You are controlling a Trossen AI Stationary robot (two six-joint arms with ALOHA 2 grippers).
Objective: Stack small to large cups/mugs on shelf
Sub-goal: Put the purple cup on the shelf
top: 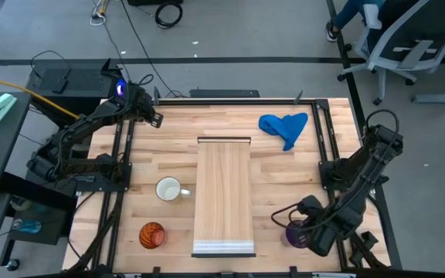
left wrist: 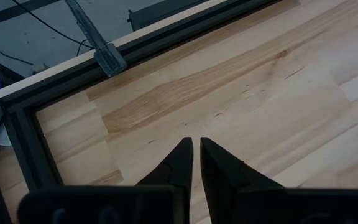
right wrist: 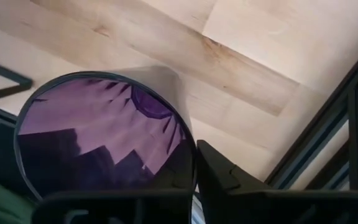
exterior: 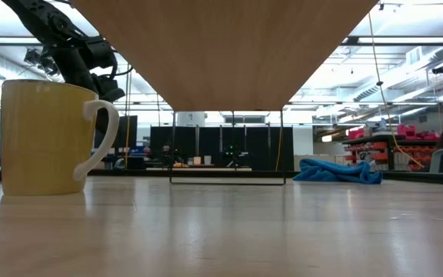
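The purple ribbed cup (top: 295,236) is at the table's near right, and my right gripper (top: 297,228) is shut on it; its open mouth (right wrist: 104,124) fills much of the right wrist view's left half. The white mug (top: 168,189) stands upright left of the shelf (top: 224,193), its handle toward the shelf; it also shows in the low view (exterior: 44,138). The orange ribbed cup (top: 152,235) stands upright at the near left. My left gripper (left wrist: 194,149) is shut and empty over the far left corner (top: 157,119). My right gripper holds the purple cup by its wall at the rim (right wrist: 190,149). One finger (right wrist: 225,177) is outside the wall; the other shows dark inside the cup. The cup's mouth faces the wrist camera. Whether its base is on the table, I cannot tell.
A blue cloth (top: 284,128) lies at the far right of the table and shows in the low view (exterior: 337,171). A black frame (top: 120,193) runs along the table's left and right sides. The shelf's underside (exterior: 229,46) spans the low view's top.
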